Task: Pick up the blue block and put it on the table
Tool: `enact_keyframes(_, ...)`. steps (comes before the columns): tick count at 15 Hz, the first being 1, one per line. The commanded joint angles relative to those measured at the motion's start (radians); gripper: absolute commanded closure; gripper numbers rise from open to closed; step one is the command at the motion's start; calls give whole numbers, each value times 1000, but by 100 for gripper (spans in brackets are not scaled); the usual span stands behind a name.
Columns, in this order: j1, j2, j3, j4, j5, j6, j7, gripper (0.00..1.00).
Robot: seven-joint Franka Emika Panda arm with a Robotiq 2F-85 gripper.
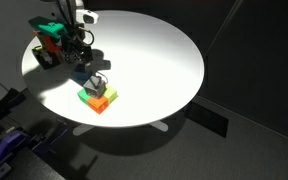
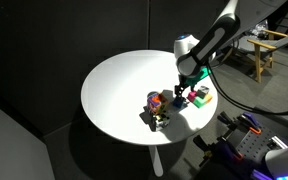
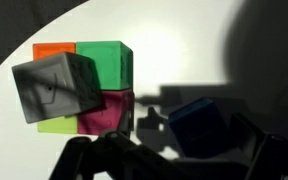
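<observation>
The blue block [image 3: 196, 125] lies tilted on the white table [image 3: 184, 45], in the gripper's shadow, to the right of the block cluster. It also shows as a dark cube in an exterior view [image 1: 82, 73]. My gripper [image 3: 172, 152] hangs just above it with its fingers spread either side and looks open; neither finger clearly touches the block. The gripper shows in both exterior views [image 1: 81, 60] [image 2: 184, 86]. The round table shows in both exterior views too [image 1: 154, 50] [image 2: 119, 90].
A cluster of blocks sits close by: a grey block [image 3: 54, 88] on top of orange [image 3: 52, 50], green [image 3: 104, 62], magenta [image 3: 104, 112] and yellow-green ones. A colourful toy [image 1: 49, 42] stands near the table edge, also visible in an exterior view [image 2: 159, 105].
</observation>
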Motion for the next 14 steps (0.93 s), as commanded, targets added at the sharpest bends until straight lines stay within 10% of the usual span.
enact_keyframes(1,-23,-102,10,-75,25,-30,-40,0)
enact_keyframes(14,-49,-380,17,-250,21,-158,-94,0)
